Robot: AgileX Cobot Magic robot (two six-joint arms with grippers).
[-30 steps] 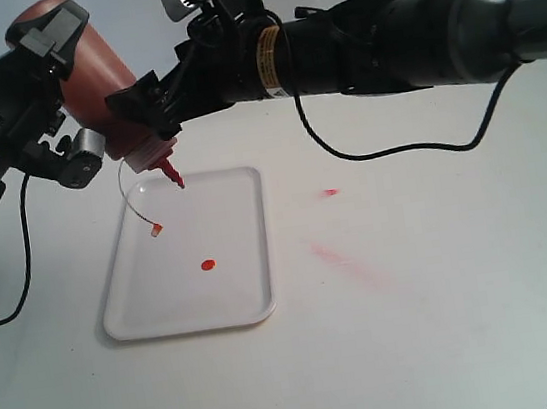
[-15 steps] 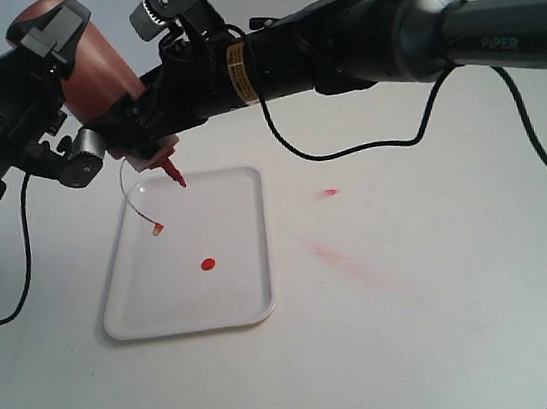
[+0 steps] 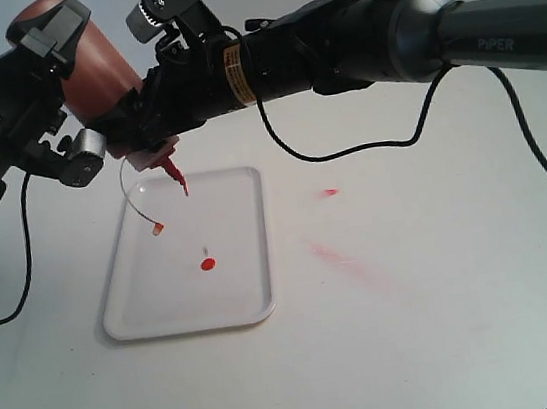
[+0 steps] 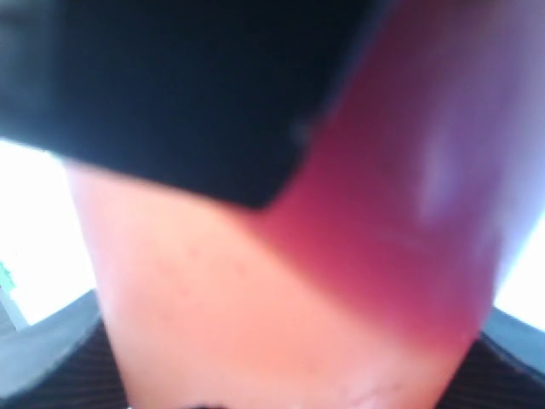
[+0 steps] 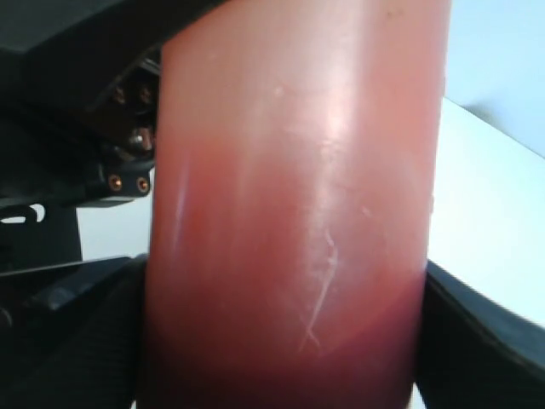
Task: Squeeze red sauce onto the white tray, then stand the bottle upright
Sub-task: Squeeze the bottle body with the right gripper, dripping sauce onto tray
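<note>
The bottle (image 3: 100, 71) hangs tilted with its nozzle (image 3: 177, 177) down over the far end of the white tray (image 3: 246, 299). Its cap (image 3: 158, 229) dangles on a thin tether. My left gripper (image 3: 71, 85) is shut on the bottle's upper body, which fills the left wrist view as the bottle (image 4: 255, 324). My right gripper (image 3: 146, 115) is shut on the bottle just above the neck, and its black fingers (image 5: 485, 341) flank the bottle (image 5: 289, 213). One round blob of red sauce (image 3: 207, 265) lies in the middle of the tray, with a faint speck just above it.
Two faint pinkish smears (image 3: 329, 193) (image 3: 336, 255) mark the white table right of the tray. My right arm (image 3: 382, 34) reaches across the back of the scene, with a black cable (image 3: 367, 147) looping under it. Another cable (image 3: 23, 258) hangs at the left.
My right arm has slid leftward and its gripper has settled around the bottle near the neck. The bottle, the left arm and the red blob have stayed where they were.
</note>
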